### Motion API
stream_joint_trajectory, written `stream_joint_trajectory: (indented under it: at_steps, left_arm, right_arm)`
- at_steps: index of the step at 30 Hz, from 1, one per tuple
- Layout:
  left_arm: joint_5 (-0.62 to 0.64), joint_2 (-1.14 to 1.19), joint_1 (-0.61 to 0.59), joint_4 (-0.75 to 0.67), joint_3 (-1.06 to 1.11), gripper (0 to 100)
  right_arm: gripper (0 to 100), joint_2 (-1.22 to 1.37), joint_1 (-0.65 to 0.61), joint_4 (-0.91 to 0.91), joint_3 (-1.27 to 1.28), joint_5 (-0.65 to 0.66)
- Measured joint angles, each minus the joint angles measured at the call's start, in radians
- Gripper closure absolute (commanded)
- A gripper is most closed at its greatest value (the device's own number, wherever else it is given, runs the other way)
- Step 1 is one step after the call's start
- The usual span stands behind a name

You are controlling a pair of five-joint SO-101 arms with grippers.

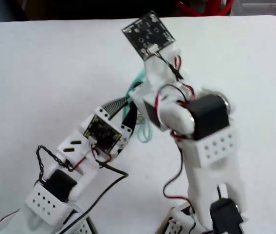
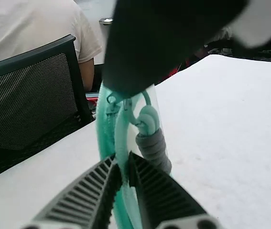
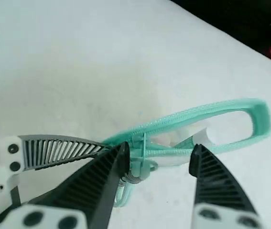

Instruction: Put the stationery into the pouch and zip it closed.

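Near the middle of a white worktop (image 1: pixel 40 73), two white robot arms meet over a teal-edged pouch (image 3: pixel 211 112) with clear sides. In the high view, the left arm comes in from the lower left and the right arm from the lower right, with teal loops of the pouch showing between them. The left end effector (image 2: pixel 124 164) is closed on the pouch, its two ribbed fingers pinching the teal zipper band between them. Just beyond that grip, a grey zipper pull (image 2: pixel 152 145) hangs beside the band. The right end effector (image 3: pixel 159 152) is open, with its dark fingers spread wide on either side of the pouch. One fingertip sits right beside the zipper slider (image 3: pixel 137 143), and whether it touches cannot be told. The other finger stands apart from the band. The zipper is unfastened over most of its length, so the two teal bands form a long open loop stretching away from the end effectors. A small pale shape (image 3: pixel 201 138) shows through the clear side, too unclear to name. The pouch is lifted off the worktop.
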Motion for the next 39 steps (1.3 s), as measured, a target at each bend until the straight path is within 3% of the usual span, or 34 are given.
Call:
stream_joint_trajectory:
  at_steps: [6, 18, 22, 27, 33, 39]
  left_arm:
    - [0.0, 0.0, -0.005, 0.0, 0.0, 98]
    - [-0.002, 0.0, 0.0, 0.0, 0.0, 98]
    - [-0.003, 0.0, 0.0, 0.0, 0.0, 98]
    - [-0.006, 0.0, -0.002, -0.002, 0.002, 98]
    - [-0.009, 0.0, -0.005, -0.025, 0.018, 98]
    - [-0.008, 0.0, -0.005, -0.025, 0.018, 98]
  right_arm:
    - [98.2, 0.037, 0.002, -0.002, -0.028, -0.003]
    - [98.1, 0.038, 0.061, 0.011, -0.046, -0.003]
    - [95.7, 0.038, 0.098, 0.011, -0.055, -0.003]
    - [76.0, -0.035, 0.081, 0.011, -0.092, -0.003]
    - [78.3, -0.048, 0.068, 0.011, -0.04, -0.008]
    - [78.6, 0.002, 0.064, 0.011, -0.006, -0.118]
